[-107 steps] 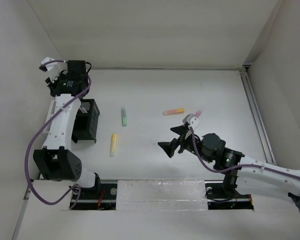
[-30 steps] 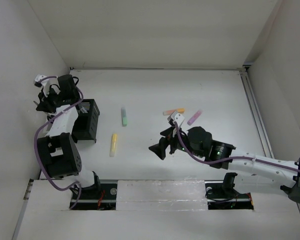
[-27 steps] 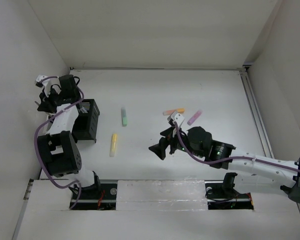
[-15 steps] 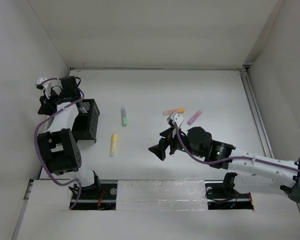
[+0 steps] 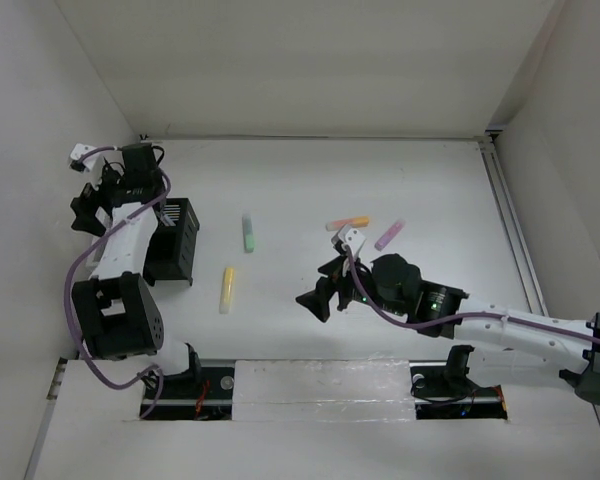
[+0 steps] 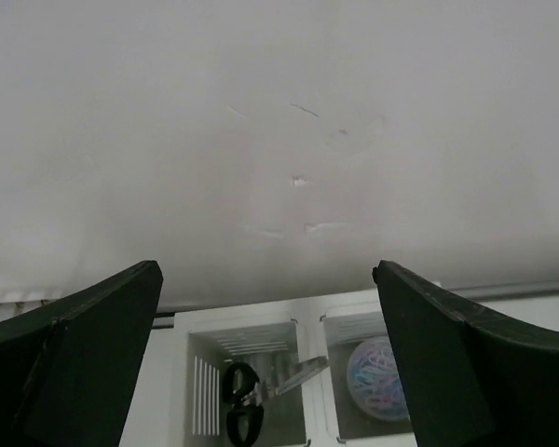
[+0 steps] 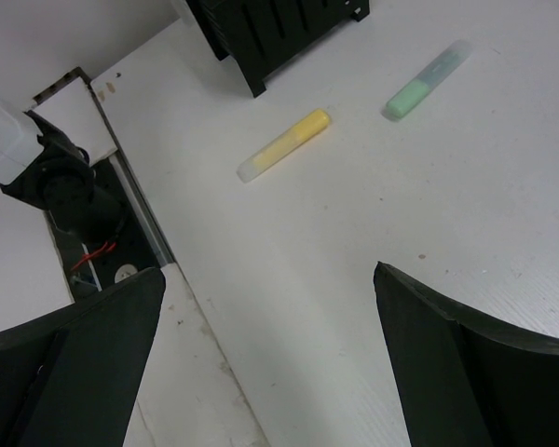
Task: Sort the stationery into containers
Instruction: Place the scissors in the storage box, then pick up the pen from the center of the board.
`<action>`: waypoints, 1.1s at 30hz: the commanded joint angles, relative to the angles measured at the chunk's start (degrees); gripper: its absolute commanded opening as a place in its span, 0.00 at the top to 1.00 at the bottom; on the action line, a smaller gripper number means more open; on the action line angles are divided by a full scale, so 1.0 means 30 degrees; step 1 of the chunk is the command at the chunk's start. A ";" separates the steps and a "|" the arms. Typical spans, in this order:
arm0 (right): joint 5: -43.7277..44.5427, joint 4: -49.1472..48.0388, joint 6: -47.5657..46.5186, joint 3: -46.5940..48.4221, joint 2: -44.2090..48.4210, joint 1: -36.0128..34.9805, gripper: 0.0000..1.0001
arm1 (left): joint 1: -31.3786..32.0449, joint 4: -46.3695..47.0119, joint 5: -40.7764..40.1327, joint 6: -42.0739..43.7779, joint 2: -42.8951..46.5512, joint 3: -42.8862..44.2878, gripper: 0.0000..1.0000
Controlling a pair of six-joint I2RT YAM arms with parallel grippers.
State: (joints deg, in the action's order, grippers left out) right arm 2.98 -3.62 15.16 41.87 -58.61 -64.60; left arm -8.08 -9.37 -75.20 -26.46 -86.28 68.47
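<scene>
Scissors [image 6: 245, 416] inside white organiser [image 6: 243, 318]

The bench [image 5: 310, 180] is plain white. The yellow highlighter [image 5: 227, 288] has a clear cap; beside it are a pale green highlighter [image 5: 248, 234], an orange highlighter [image 5: 348, 223] and a pinkish-purple highlighter [image 5: 390, 235]. The slatted container [image 5: 175, 240] is black, the white container [image 6: 180, 372] slatted too. The scissors [image 6: 240, 410] have black handles; the round piece [image 6: 377, 372] is greyish-purple, streaked blue and pink.

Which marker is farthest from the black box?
The purple marker, furthest right, just past the orange marker. The green marker and yellow marker lie much closer to the black box.
</scene>
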 commanded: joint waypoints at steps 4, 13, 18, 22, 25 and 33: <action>0.2921 -0.0294 -0.0219 0.1569 -0.0618 -0.0206 0.00 | 0.0231 0.0042 0.5808 -0.0263 0.4847 0.0734 0.00; 0.8465 0.5893 0.2091 0.6581 -0.5452 -0.0206 0.00 | 0.3612 0.4470 1.7742 0.1080 1.3837 -0.3778 0.00; 0.9752 0.5014 0.2799 0.5380 -0.4607 -0.0206 0.00 | 0.7902 0.1457 2.1653 0.2169 1.4639 -0.3105 0.00; 1.1042 0.6153 0.3470 0.5146 -0.4253 0.0902 0.00 | 0.8112 -0.2466 2.7141 0.1146 1.2739 -0.3835 0.00; 1.1427 0.8140 0.4877 0.5876 -0.3698 0.2570 0.00 | 0.8112 -0.4023 2.6599 0.0708 1.2471 -0.5966 0.00; 0.9613 0.5893 0.3971 0.4355 -0.1704 0.4451 0.00 | 1.2653 -0.5285 2.3279 -0.0087 1.0809 -0.6563 0.00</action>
State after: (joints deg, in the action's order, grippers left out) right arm 33.78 17.17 27.00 55.86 -64.38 -52.90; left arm 28.51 -24.34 -2.20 -25.23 -50.74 46.37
